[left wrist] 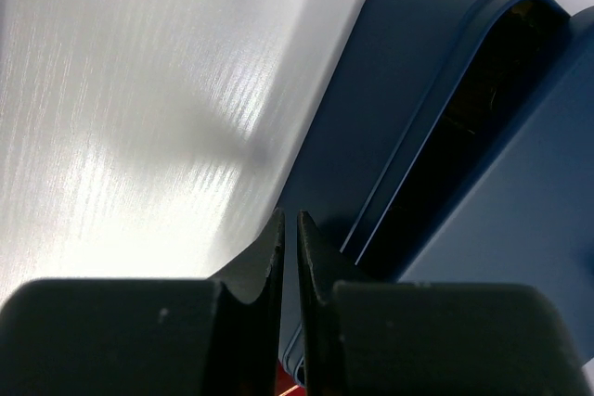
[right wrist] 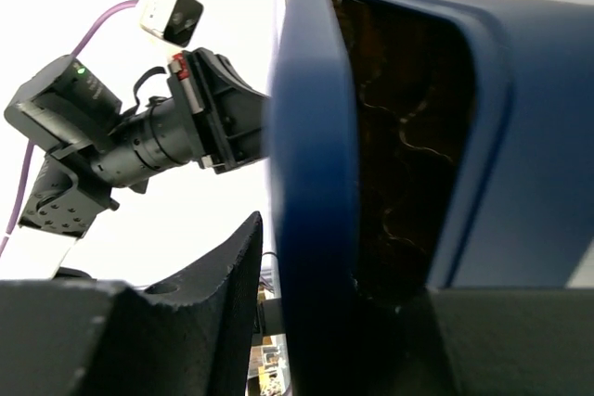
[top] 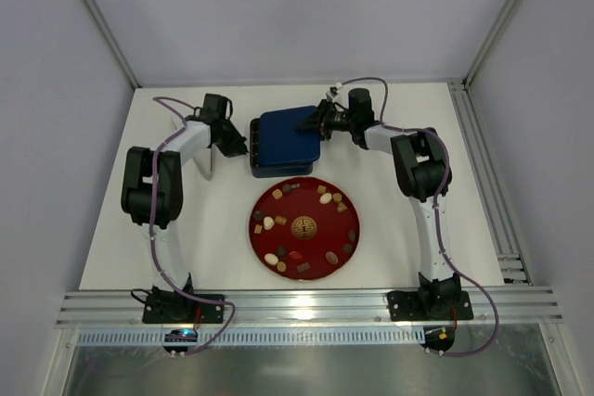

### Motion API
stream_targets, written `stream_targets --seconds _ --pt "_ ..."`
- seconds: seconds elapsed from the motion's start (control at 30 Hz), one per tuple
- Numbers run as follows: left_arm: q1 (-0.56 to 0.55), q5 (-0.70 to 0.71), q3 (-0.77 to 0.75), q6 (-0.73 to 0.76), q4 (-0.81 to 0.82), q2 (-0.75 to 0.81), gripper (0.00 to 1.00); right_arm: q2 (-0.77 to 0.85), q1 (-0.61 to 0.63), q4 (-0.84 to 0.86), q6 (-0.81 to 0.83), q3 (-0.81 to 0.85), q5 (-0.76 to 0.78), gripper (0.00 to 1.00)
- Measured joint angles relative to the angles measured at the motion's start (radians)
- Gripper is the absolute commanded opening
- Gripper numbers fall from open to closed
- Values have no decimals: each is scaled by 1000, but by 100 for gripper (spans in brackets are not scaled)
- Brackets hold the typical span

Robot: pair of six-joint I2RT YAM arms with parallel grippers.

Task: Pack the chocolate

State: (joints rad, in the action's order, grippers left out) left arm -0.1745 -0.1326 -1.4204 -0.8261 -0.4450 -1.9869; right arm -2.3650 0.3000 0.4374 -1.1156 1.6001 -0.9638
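Note:
Several small chocolate pieces (top: 325, 198), brown, tan and cream, lie around the round red plate (top: 306, 203) in the middle of the table. The dark blue box (top: 278, 146) stands behind the plate. My right gripper (top: 314, 125) is opening on the box lid (right wrist: 311, 136) at its right edge and the lid is tilted up, so the dark inside (right wrist: 399, 136) shows. My left gripper (top: 243, 147) is shut and empty, with its tips (left wrist: 289, 222) against the box's left side (left wrist: 427, 90). No chocolate shows in the box.
The left arm's wrist (right wrist: 148, 136) shows beyond the lid in the right wrist view. Grey walls enclose the white table (top: 408, 220). An aluminium rail (top: 306, 305) runs along the near edge, and another rail (top: 483, 183) runs along the right side.

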Motion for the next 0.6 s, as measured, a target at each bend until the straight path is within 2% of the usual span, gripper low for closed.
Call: stream_targets --seconds 0.6 --pt "0 -3 -4 1 -2 0 8 53 -14 -315 224 17 66 43"
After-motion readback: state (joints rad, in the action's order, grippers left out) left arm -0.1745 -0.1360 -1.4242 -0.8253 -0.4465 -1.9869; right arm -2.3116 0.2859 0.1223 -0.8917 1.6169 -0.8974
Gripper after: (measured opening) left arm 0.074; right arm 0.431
